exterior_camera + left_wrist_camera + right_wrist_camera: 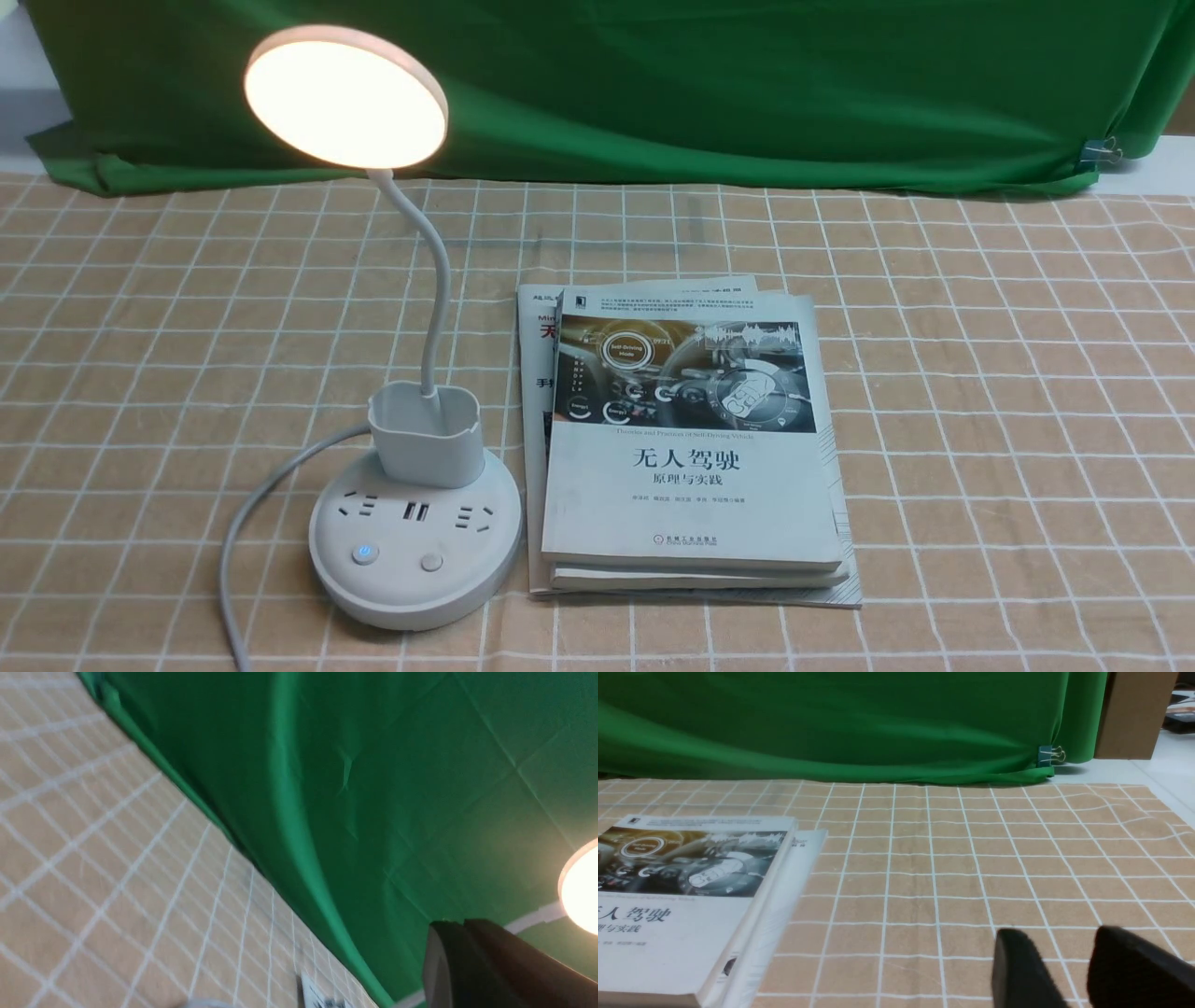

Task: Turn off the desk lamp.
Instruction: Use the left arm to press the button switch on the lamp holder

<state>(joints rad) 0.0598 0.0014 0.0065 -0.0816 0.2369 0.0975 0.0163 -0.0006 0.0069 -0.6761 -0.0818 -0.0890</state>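
The desk lamp (345, 98) was lit and stood upright on the surface (1008, 420), just beside the book stack (691, 495) on its left side. Its base (411, 588) carried two buttons; the left one glowed blue. A gray cable (245, 523) ran from behind the cup holder (428, 453). The left hand (467, 926) had its fingers together, with nothing visible between them. The right hand (1057, 933) had its fingers apart over the surface, empty.

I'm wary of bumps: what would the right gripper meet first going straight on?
Probably the green curtain, though the right gripper might touch the checked tablecloth first; its tilt is unclear.
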